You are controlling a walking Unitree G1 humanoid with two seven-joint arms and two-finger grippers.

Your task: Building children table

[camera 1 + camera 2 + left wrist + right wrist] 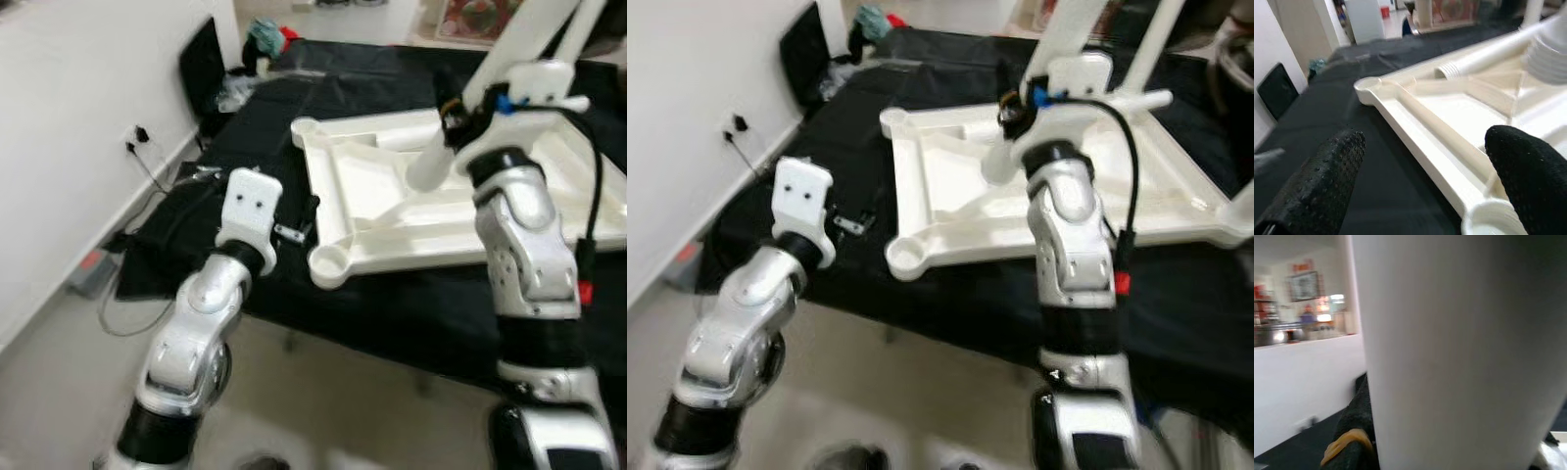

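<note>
An upside-down white table top (pixel 372 211) lies on a surface covered with black cloth (pixel 245 117). My right gripper (pixel 453 116) is shut on a tilted white table leg (pixel 429 162). The leg's lower, threaded end (pixel 1448 72) sits over the ribbed underside. In the right wrist view the leg (pixel 1459 347) is very close, with one black finger (pixel 1354 431) beside it. My left gripper (pixel 1425 161) is open just off the near-left corner socket (pixel 328 262), holding nothing. A second white leg (pixel 1156 29) rises at the far right.
A small metal part (pixel 287 232) sits on my left gripper. A black panel (pixel 201 61) leans on the white wall, with teal and red items (pixel 266 34) behind. A wall socket with a cable (pixel 137 135) is on the left. Pale floor (pixel 343 411) lies below.
</note>
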